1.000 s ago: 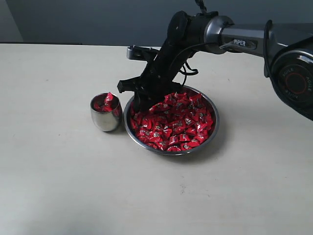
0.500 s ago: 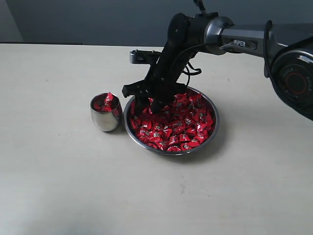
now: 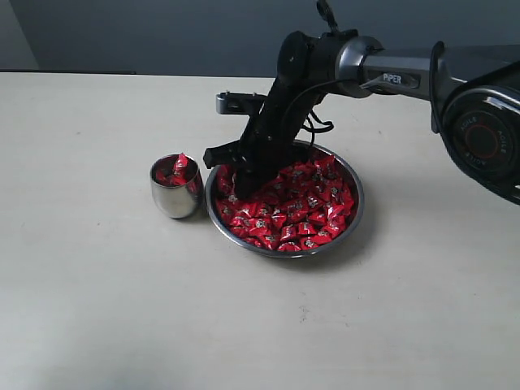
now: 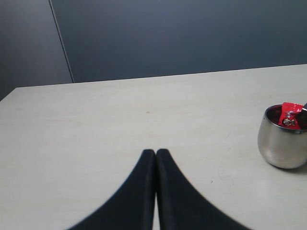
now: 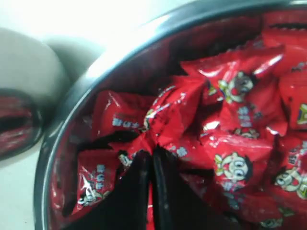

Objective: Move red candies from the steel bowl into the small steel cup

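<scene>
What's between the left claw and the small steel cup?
Nothing. In the left wrist view, only bare tabletop lies between the shut left claw and the small steel cup.

A pale cream table (image 3: 97, 309) with a smooth, faintly mottled top fills most of the exterior view. Behind its far edge stands a dark blue-grey wall (image 3: 162, 32). A lighter grey panel (image 3: 15, 32) sits above the far left corner, and a thin vertical seam (image 4: 60, 43) divides the two. The light is soft and even, leaving a mild sheen on the tabletop.
</scene>
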Robot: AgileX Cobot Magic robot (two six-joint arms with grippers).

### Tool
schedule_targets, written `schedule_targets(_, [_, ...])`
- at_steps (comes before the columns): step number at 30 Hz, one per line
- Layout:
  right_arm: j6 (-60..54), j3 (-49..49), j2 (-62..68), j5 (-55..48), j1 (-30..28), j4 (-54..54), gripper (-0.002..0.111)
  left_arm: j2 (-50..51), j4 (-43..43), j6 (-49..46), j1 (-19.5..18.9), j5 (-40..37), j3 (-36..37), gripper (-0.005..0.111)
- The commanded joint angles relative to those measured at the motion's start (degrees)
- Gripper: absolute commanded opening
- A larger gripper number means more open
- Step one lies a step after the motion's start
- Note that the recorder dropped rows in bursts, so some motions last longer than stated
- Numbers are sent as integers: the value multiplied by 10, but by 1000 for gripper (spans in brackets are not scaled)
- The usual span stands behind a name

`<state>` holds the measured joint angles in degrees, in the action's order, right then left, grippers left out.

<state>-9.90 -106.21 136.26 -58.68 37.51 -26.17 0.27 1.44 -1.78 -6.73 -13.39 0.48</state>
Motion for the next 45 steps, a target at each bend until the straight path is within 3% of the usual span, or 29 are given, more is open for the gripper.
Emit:
schedule_targets(1, [-1,2,-6,-13,-2,18,-1,-3,1,1,-1,1,-5,0])
schedule_targets(21, [-8,2,-86,-28,-9,32,-1,-3,1,1,-1,1,-5,0])
schedule_targets(31, [-102,2,-118,-10,3,-124,-1,-3,1,1,-1,1,-5,0])
schedule_targets(45, [-111,-26,-63,69,59,-73,-1,-3,1,1,-1,1,-5,0])
